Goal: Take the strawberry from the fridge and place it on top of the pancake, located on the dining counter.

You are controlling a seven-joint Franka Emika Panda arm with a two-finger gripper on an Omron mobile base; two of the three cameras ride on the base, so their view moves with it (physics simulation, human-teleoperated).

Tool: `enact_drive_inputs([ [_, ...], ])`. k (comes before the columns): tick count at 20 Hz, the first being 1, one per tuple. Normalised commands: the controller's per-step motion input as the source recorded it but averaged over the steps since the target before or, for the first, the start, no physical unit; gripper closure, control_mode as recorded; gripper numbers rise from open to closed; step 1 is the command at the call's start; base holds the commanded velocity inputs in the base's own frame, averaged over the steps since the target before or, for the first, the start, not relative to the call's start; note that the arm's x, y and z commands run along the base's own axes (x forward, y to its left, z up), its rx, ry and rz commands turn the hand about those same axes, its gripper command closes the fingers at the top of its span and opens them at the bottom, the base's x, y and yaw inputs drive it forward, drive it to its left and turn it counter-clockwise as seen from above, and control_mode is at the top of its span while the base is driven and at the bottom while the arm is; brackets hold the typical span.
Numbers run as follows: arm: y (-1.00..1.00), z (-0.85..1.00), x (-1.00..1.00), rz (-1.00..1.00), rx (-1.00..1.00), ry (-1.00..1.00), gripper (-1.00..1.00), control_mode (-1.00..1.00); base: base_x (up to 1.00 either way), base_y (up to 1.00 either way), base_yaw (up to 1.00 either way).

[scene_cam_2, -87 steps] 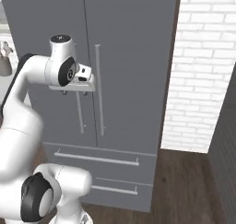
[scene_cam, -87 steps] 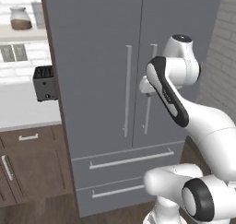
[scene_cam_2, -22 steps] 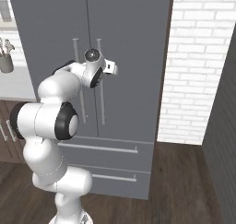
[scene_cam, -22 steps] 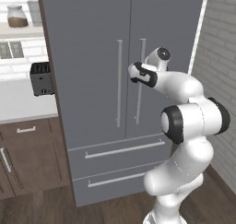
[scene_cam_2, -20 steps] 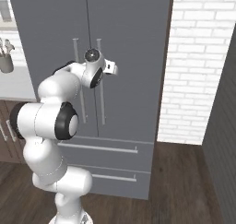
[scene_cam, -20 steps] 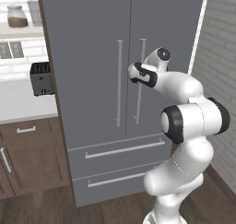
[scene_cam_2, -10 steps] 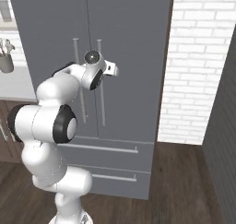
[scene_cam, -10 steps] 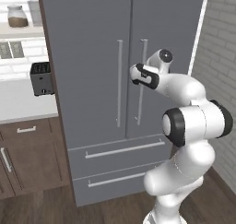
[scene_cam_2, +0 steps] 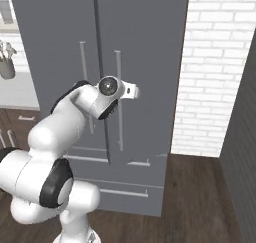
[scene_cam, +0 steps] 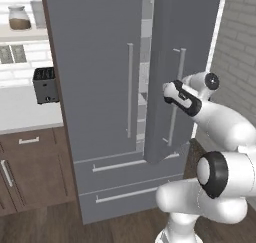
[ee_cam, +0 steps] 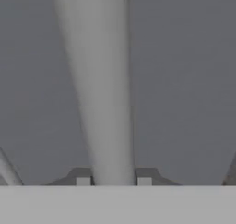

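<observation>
So the jaws [ee_cam: 113, 180] are clamped tight round the right door handle [ee_cam: 103, 80] of the fridge [scene_cam: 100, 87], door swung ajar, slice of grey shelves [scene_cam: 144, 67] showing in the gap

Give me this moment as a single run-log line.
phase: opening fridge | claw: shut on right door handle | right door: ajar | left door: closed | strawberry: not seen
</observation>
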Motion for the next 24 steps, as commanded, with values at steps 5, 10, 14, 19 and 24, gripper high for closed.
enact_drive_inputs([
  [5,-1.00,0.00,-0.96,0.06,0.00,-0.11,1.00,-1.00,0.00,0.00,0.00],
  [10,-1.00,0.00,-0.35,0.16,0.00,0.00,1.00,-1.00,0.00,0.00,0.00],
  [14,-0.74,0.00,-0.21,0.06,0.02,0.00,-1.00,-1.00,0.00,0.00,0.00],
  [19,-0.18,0.00,-0.31,-0.04,0.00,0.00,-1.00,-1.00,0.00,0.00,0.00],
  [24,-0.06,0.00,-0.35,-0.01,0.00,-0.01,-1.00,-1.00,0.00,0.00,0.00],
])
